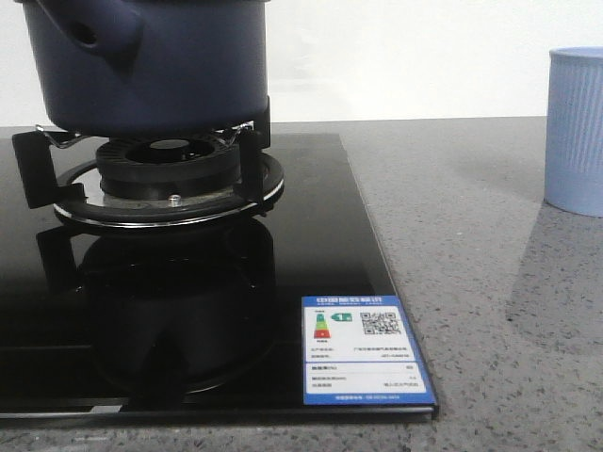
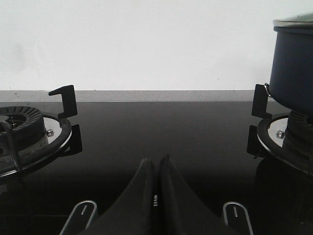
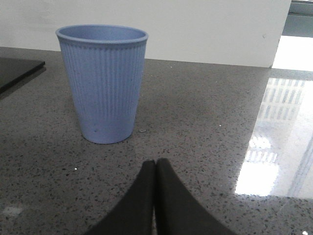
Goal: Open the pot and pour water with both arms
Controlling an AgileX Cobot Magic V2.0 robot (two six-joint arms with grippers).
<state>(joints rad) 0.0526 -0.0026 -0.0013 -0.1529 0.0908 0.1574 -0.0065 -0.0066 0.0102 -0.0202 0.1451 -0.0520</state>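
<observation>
The dark navy pot (image 1: 151, 61) stands on the right burner of the black glass hob, its stubby hollow handle (image 1: 89, 33) pointing toward me on the left. It also shows at the edge of the left wrist view (image 2: 292, 63), with a metal lid rim (image 2: 293, 22) on top. A pale blue ribbed cup (image 1: 575, 132) stands on the grey counter to the right; it also shows in the right wrist view (image 3: 102, 83). My left gripper (image 2: 155, 161) is shut and empty, low over the hob between the burners. My right gripper (image 3: 155, 162) is shut and empty, just short of the cup.
The burner grate (image 1: 160, 179) holds the pot. A second burner (image 2: 24, 134) lies left of the left gripper. An energy label (image 1: 363, 348) marks the hob's front right corner. Grey speckled counter (image 1: 471, 282) runs right of the hob; a white wall stands behind.
</observation>
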